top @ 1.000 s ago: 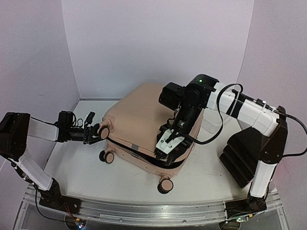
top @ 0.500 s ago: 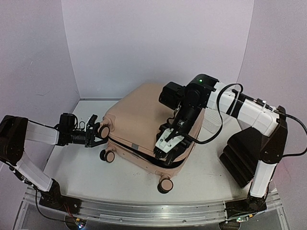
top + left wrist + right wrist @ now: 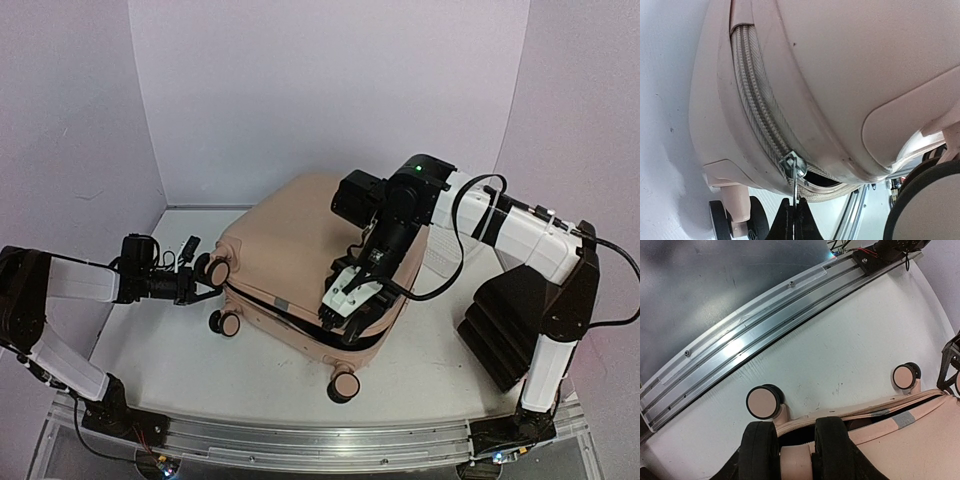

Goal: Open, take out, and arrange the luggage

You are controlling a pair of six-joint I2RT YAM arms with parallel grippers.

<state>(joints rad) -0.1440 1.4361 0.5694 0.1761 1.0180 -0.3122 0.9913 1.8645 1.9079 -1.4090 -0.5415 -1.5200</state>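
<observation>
The pale pink luggage [image 3: 290,240] lies flat in the middle of the table, its top shell lifted a little so a dark gap shows along the near side. My left gripper [image 3: 193,283] is at its left corner by a wheel [image 3: 216,271]. In the left wrist view that gripper [image 3: 794,216] is shut on the metal zipper pull [image 3: 795,185], which hangs from the slider [image 3: 793,165] on the zipper band. My right gripper [image 3: 345,310] is at the near right corner. In the right wrist view it [image 3: 795,460] grips the pink rim of the top shell.
A black ribbed block [image 3: 495,330] stands at the right of the table. A pale flat object [image 3: 441,257] lies behind the right arm. A metal rail [image 3: 740,350] runs along the near table edge. Walls close in the left, back and right.
My left gripper has closed on the zipper pull. The right gripper holds its place at the near right corner.
</observation>
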